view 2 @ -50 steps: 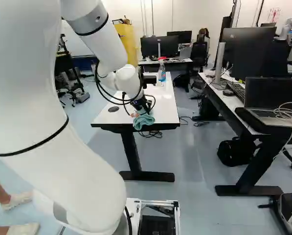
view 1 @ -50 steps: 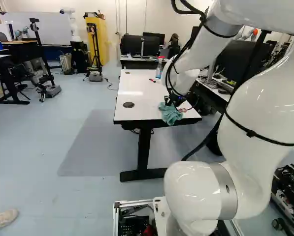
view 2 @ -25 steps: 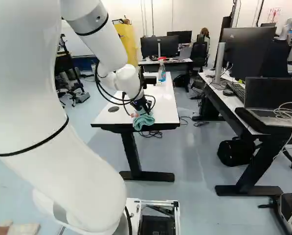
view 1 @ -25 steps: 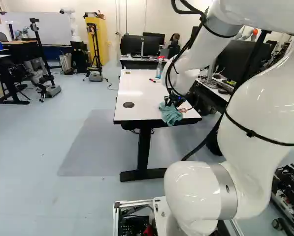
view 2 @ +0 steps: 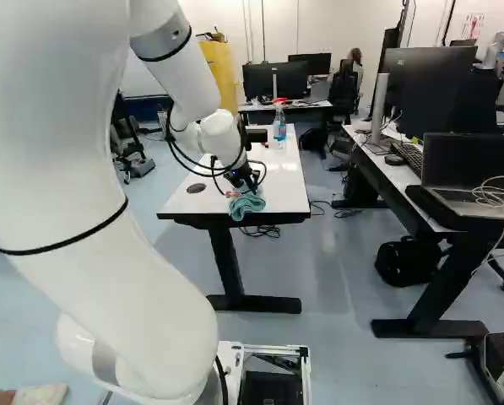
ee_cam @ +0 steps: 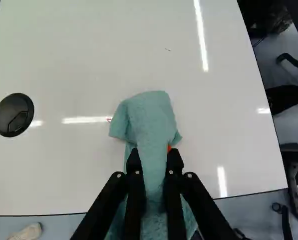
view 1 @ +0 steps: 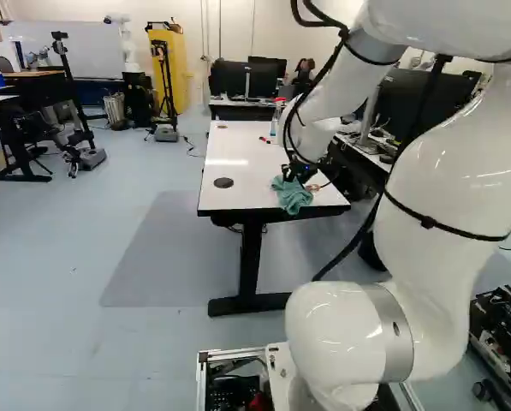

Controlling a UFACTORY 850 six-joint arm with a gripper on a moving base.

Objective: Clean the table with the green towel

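Presently, your green towel [ee_cam: 151, 117] is at the near edge of the white table [view 1: 246, 184], one part of it hanging over. Your gripper [view 1: 293, 173] holds the towel, pinched from two sides between its fingers. Near the left edge of the table you see the round black cap [view 1: 223, 182]; toward its far end stands the spray bottle [view 2: 279, 126].

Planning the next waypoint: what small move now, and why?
I'd slide the towel slightly over the table toward the round black cap, keeping it gripped. A small red mark shows at the towel's edge on that side, and the gripper has its jaws shut on the cloth, so a short sideways wipe would probably cover it.
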